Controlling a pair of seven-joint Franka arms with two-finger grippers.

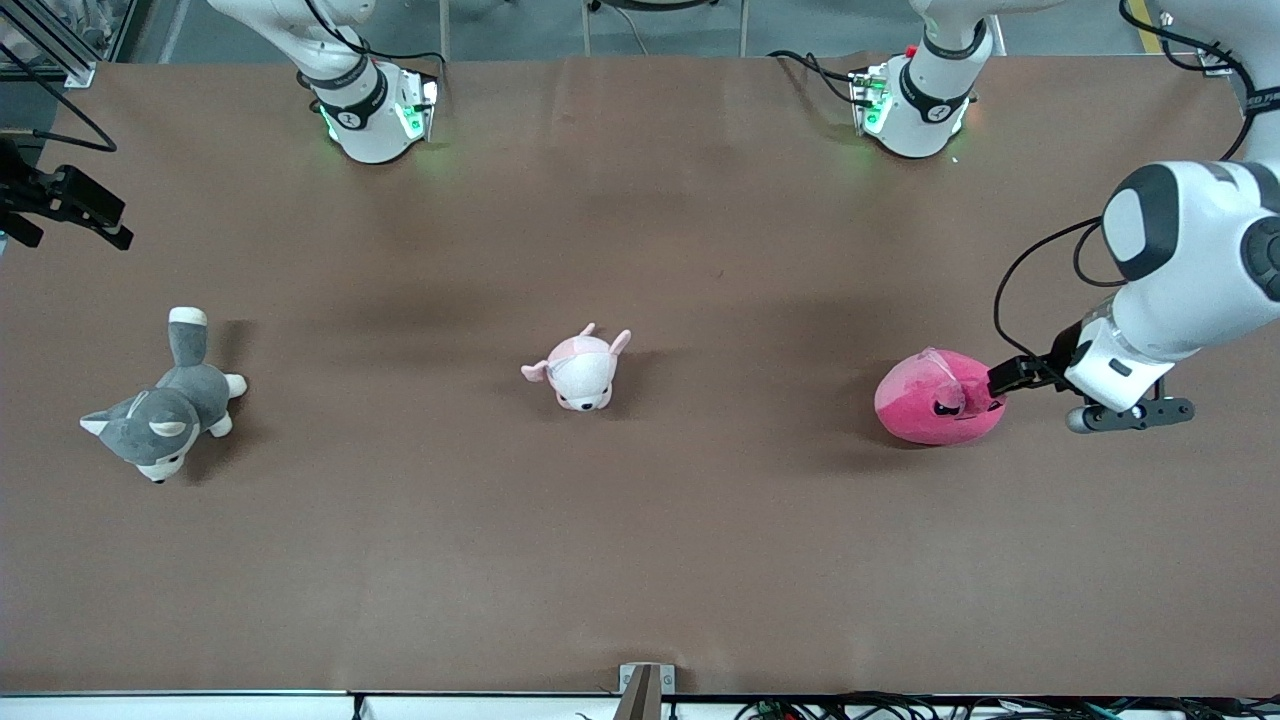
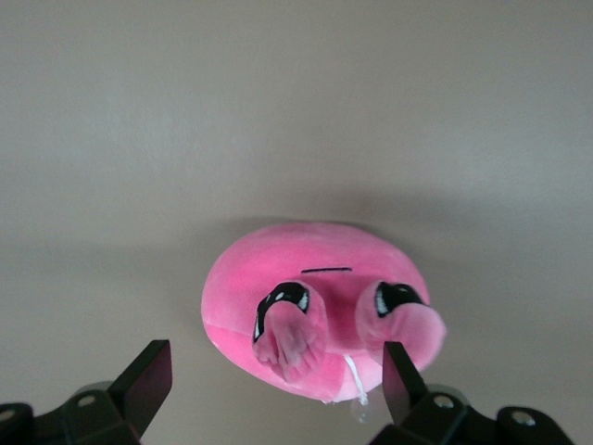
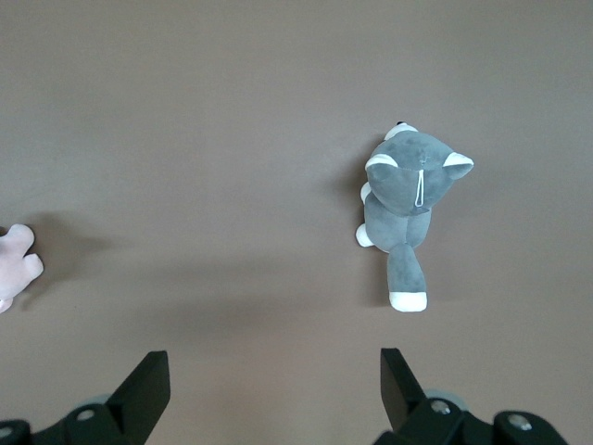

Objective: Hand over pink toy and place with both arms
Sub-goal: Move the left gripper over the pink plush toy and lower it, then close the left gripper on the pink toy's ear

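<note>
Pink toy [image 1: 935, 400] partly hidden by left hand [image 1: 1003, 378], right hand [image 3: 269, 385] at edge of front cam

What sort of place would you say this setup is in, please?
Probably a robotics lab or test cell: two arm bases bolted along a brown table, cables trailing at its edges, and only plush toys laid out, the pink toy, a pale pink plush and a grey plush.

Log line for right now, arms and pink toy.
left gripper: open, at pink toy, not gripping | right gripper: open, waiting over table | pink toy: on table | handover: not yet begun
</note>
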